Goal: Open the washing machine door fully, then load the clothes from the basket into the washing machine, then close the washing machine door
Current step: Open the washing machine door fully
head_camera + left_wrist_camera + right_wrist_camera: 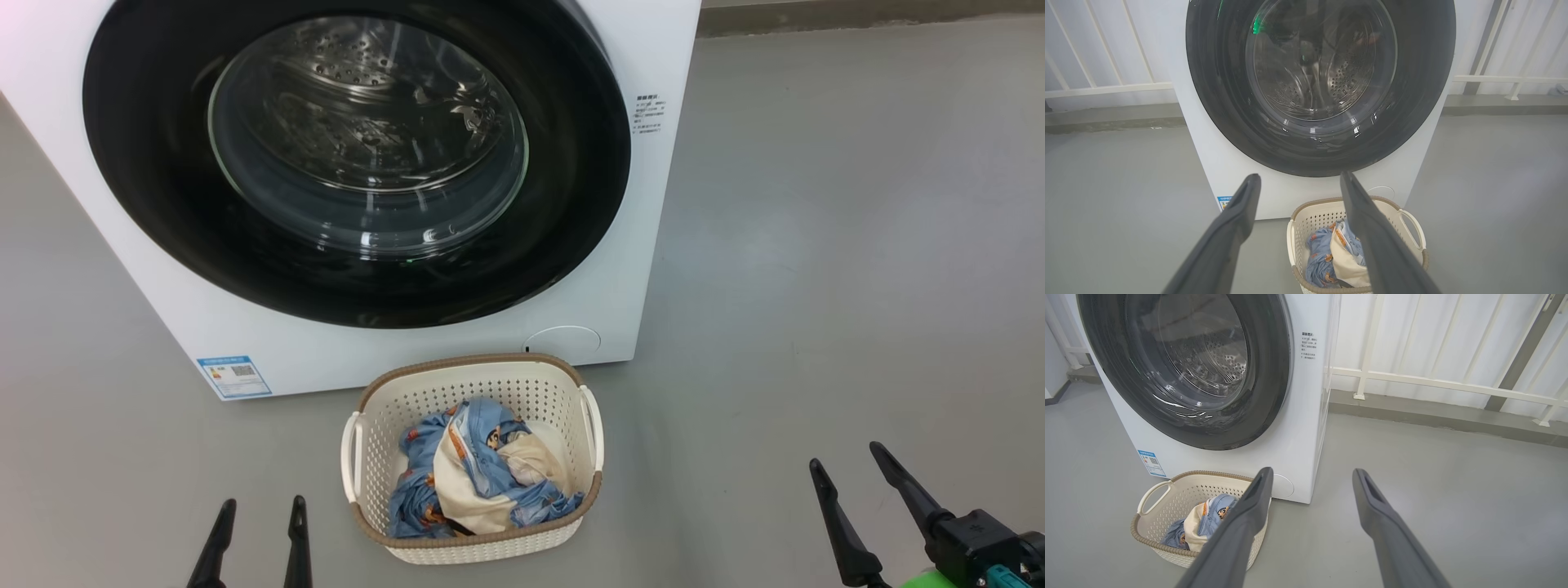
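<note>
The white washing machine [620, 245] stands on the grey floor with its round black door [163, 204] shut flat against the front; the steel drum shows through the glass. The same door [1220, 102] [1274, 375] faces both wrist cameras. In front of it sits the cream basket [408, 400] [1306, 214] [1180, 494] holding the clothes [478, 474] [1331, 257] [1208, 520], light-blue printed fabric with cream cloth. My left gripper [261, 513] [1298, 177] is open at the lower left, empty. My right gripper [849, 459] [1310, 471] is open at the lower right, empty, well right of the basket.
A blue energy label [234, 376] and a round service flap [563, 340] mark the washer's lower front. A white railing [1453, 386] and a raised kerb [1433, 420] run behind. Open grey floor [857, 245] lies right of the washer.
</note>
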Controlling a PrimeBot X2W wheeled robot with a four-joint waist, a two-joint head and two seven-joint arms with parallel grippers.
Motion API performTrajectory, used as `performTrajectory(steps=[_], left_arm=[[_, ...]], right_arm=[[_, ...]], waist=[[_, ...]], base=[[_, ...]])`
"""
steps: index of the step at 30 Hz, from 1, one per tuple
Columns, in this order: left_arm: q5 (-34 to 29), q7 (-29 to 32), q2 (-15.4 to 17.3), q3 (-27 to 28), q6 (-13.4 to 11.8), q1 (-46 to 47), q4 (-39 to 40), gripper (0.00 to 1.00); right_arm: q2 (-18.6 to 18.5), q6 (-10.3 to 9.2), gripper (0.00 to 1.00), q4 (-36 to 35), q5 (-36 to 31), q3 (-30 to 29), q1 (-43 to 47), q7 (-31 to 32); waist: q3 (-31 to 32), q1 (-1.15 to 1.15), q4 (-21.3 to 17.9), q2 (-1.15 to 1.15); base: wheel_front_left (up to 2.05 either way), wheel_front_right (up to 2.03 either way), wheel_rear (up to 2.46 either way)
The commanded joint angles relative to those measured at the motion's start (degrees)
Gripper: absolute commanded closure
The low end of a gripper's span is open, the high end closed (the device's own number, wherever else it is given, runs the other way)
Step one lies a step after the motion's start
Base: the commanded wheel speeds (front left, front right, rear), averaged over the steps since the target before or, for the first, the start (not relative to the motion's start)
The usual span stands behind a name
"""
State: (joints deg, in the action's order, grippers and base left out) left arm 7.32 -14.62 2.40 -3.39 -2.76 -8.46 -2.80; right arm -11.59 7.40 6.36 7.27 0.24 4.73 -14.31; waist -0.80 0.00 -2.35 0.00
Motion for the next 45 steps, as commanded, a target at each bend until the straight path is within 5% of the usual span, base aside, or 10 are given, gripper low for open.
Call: performTrajectory(steps=[1, 2, 10, 15, 24, 33, 45], left_arm=[[0.1, -0.4, 0.5, 1.7, -0.3, 1.0, 1.7, 0.0], [0.1, -0.4, 0.5, 1.7, -0.3, 1.0, 1.6, 0.0], [0.7, -0.4, 0.5, 1.7, -0.6, 0.7, 1.7, 0.0], [0.9, -0.4, 0.5, 1.2, -0.7, 0.4, 2.0, 0.0], [1.8, -0.4, 0.5, 0.7, -1.2, -0.3, 3.2, 0.0], [2.2, -0.4, 0.5, -1.7, -3.1, 0.0, 6.2, 0.0], [0.3, -0.4, 0.5, -8.7, -5.6, 3.5, 8.7, 0.0]], right_arm=[[-1.0, 0.09, 0.83, -1.4, 0.8, 1.3, -0.7, -0.7], [-1.0, 0.09, 1.0, -1.6, 1.2, 1.5, -0.8, -0.7], [-0.6, 0.09, 1.0, -1.7, 4.0, 1.7, -0.7, -0.7], [3.2, 0.09, 1.0, -0.6, 17.0, -1.9, -0.4, -0.7], [4.4, 0.09, 1.0, 3.7, 40.9, -7.1, -2.1, -0.7], [-3.6, 0.09, 1.0, 9.4, 73.9, -10.8, -8.8, 0.2], [-13.0, 0.09, 1.0, 14.4, 89.0, -18.0, -20.6, 15.8]], waist=[[0.0, 0.0, 0.0, 0.0], [0.0, 0.0, 0.0, 0.0], [0.2, 0.0, -0.2, 0.0], [0.1, 0.0, -0.1, 0.0], [-0.9, 0.0, 0.8, 0.0], [-5.2, 0.0, 3.2, 0.0], [-14.0, 0.0, 7.4, 0.0]], base=[[0.0, 0.0, 0.0], [0.0, 0.0, 0.0], [0.0, 0.0, 0.0], [0.0, 0.0, 0.0], [0.0, 0.0, 0.0], [0.0, 0.0, 0.0], [0.0, 0.0, 0.0]])
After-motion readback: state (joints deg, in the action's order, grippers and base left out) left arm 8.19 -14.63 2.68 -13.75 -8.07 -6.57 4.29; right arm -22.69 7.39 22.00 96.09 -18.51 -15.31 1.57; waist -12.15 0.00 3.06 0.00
